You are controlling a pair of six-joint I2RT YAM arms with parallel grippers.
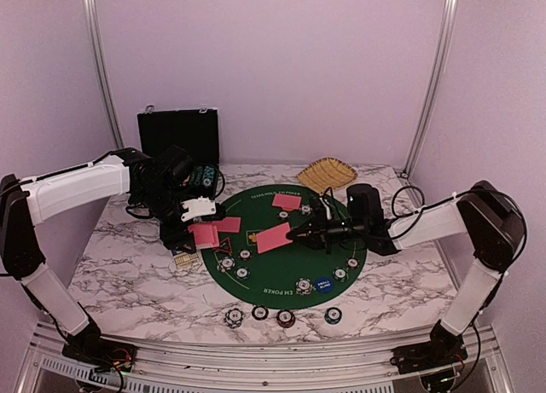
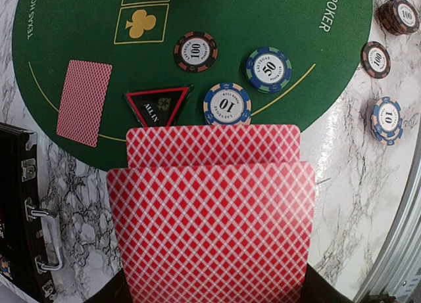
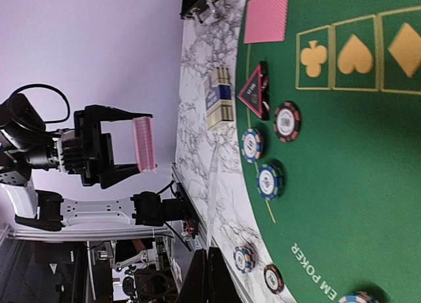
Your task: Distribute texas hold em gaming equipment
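— What's the table (image 1: pixel 128 274) like?
— Marble-patterned and smooth. The round green mat (image 1: pixel 273 269) looks matt, like felt.
— The cards (image 2: pixel 210 217)?
— Smooth, with red lattice backs. The far basket (image 1: pixel 327 173) is woven, and the black case (image 2: pixel 14 185) has shiny metal latches (image 2: pixel 39 212).

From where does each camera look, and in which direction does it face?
Top external: above and behind the arms, facing down onto the green mat; both show, the right gripper holding a card.
Left wrist: above the mat's edge, facing down past its held card deck; jaws barely show.
Right wrist: low over the mat, turned sideways, facing the left gripper; both dark jaws show below.
Shared: both wrist views show the triangular marker.
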